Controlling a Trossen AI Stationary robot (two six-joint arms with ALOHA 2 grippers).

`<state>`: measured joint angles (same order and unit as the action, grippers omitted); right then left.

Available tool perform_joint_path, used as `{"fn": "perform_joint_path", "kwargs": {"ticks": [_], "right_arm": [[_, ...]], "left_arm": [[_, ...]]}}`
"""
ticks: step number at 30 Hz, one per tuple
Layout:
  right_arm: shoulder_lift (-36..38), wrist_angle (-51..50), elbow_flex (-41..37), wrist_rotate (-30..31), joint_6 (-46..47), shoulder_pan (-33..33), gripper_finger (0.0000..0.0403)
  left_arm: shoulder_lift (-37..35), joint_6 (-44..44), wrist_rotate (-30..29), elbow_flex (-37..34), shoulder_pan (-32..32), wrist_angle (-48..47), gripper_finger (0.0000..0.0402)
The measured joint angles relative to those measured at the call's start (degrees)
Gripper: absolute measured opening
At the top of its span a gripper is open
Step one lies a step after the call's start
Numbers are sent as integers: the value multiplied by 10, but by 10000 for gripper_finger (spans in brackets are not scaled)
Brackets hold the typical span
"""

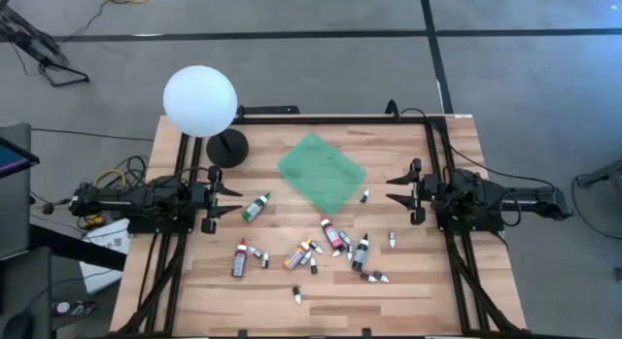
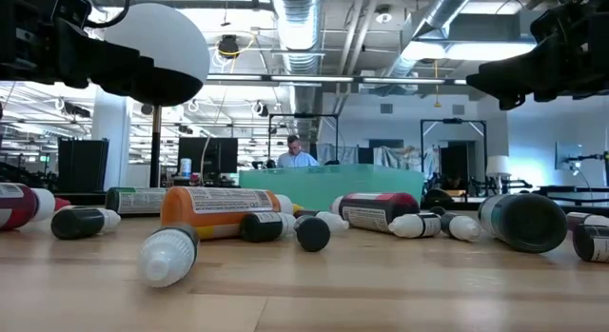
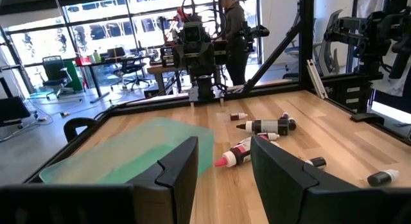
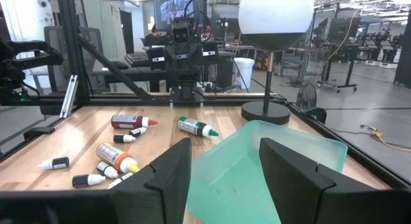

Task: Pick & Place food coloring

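Several food coloring bottles lie on their sides on the wooden table, mostly in its near half: a green-capped one (image 1: 256,207), a dark one (image 1: 239,259), a pink one (image 1: 331,232), an orange one (image 1: 294,258) and small white-tipped ones (image 1: 375,276). My left gripper (image 1: 225,198) hovers open at the table's left edge and points level toward the middle. My right gripper (image 1: 398,188) hovers open at the right edge, facing it. Nothing is between the fingers of either, as the left wrist view (image 3: 225,179) and the right wrist view (image 4: 225,179) show.
A green square tray (image 1: 323,172) lies tilted in the middle of the table's far half. A white globe lamp (image 1: 200,100) stands on a black base (image 1: 227,147) at the far left. Black frame rails run along the table's edges. People show in the room behind.
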<state>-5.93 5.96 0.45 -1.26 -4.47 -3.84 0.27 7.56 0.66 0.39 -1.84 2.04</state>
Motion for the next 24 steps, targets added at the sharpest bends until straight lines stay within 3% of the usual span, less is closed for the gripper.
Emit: {"fn": "perform_joint_path", "kwargs": {"ticks": [14, 20, 24], "right_arm": [[0, 0, 0, 0, 0, 0, 176], [0, 0, 0, 0, 0, 0, 178], [0, 0, 0, 0, 0, 0, 176]], "left_arm": [[0, -35, 6, 0, 0, 14, 138], [0, -197, 68, 0, 0, 16, 138], [0, -199, 58, 0, 0, 22, 138]]}}
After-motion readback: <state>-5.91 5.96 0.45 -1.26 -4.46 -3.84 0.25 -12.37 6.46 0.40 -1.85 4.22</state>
